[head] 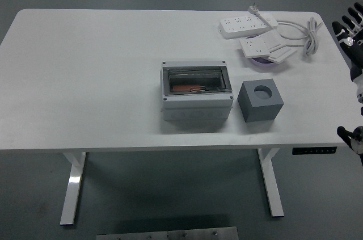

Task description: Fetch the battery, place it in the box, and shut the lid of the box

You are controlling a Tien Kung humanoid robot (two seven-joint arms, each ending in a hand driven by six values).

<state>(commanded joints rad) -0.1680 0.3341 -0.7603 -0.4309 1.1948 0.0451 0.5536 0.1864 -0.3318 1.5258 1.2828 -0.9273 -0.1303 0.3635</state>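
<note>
My right robot hand (350,24), fingers spread and empty, hovers off the bench's (85,81) far right edge. The box (197,99) sits mid-bench, well to its left, lid down, an orange battery-like object (189,88) lying crosswise inside.

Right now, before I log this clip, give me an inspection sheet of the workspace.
Surface: white table, mostly bare.
Job's things: grey box at centre, clear lid down, something orange-brown inside; grey cube with a round hole to its right.
Clutter: purple bowl under a white socket block.
Hands: right hand at the right edge, off the table, holding nothing; left not seen.
Cables: white power strips with coiled cord, far right.
Surroundings: grey floor, a sign on it behind the table, a metal plate at the bottom edge of the view.
</note>
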